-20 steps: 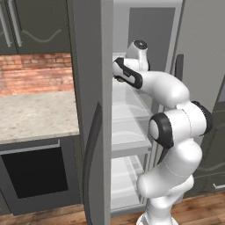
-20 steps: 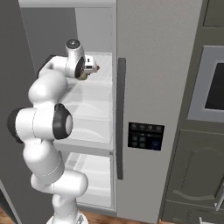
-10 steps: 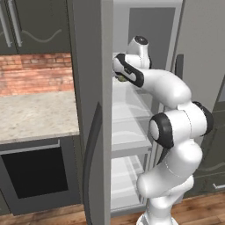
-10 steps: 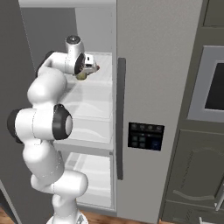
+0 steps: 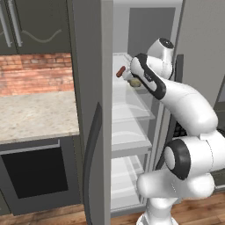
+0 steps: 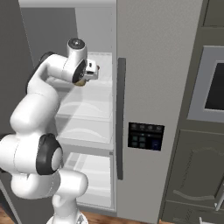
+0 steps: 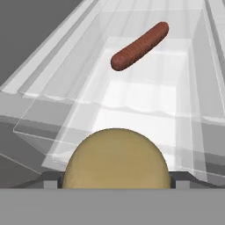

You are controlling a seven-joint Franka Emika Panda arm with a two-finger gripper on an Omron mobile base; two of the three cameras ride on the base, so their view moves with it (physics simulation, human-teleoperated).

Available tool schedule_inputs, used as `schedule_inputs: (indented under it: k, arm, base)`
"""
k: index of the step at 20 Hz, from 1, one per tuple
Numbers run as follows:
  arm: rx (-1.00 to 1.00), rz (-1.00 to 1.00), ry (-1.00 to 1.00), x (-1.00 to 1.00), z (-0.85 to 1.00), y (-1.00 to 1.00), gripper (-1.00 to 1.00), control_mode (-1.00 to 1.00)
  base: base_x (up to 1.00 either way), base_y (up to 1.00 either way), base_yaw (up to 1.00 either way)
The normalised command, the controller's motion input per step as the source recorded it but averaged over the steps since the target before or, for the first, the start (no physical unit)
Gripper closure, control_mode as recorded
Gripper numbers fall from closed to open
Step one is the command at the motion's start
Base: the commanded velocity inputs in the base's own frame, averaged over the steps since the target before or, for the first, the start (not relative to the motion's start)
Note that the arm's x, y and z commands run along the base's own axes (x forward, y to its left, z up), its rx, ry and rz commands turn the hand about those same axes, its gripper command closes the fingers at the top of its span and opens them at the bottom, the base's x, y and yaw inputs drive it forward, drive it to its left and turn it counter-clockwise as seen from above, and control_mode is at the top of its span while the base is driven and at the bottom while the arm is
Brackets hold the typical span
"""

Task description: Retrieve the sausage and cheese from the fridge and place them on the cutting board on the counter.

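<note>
The cheese (image 7: pixel 116 159) is very close at the bottom, between the wide jaws. The sausage (image 7: pixel 139 46) lies diagonally farther back on the translucent fridge shelf (image 7: pixel 145 101).

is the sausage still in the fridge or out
In. The sausage lies on a pale shelf inside the open fridge, beyond the cheese.

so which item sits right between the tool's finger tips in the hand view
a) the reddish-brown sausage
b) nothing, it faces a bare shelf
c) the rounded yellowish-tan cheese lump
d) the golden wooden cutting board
c: in the hand view the rounded yellowish-tan cheese lump sits right at the tool, between its spread tips, while the reddish-brown sausage cylinder lies farther back on the pale translucent fridge shelf.
</note>
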Motion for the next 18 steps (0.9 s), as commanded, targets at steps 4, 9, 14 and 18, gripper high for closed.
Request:
schedule_inputs:
  k: [4, 9, 14, 18]
  arm:
    - [0.0, 0.0, -0.01, -1.0, 0.18, -0.47, 1.0, -1.0]
    - [-0.04, 0.0, -0.01, -0.99, -0.14, -0.08, 1.0, -1.0]
    - [-0.07, 0.0, 0.03, -0.87, -0.61, 0.09, 1.0, -1.0]
    - [-0.03, 0.0, 0.05, -0.49, -0.9, 0.26, 1.0, -1.0]
  base:
    - [0.0, 0.0, 0.0]
    - [0.0, 0.0, 0.0]
    - [0.0, 0.0, 0.0]
    - [0.0, 0.0, 0.0]
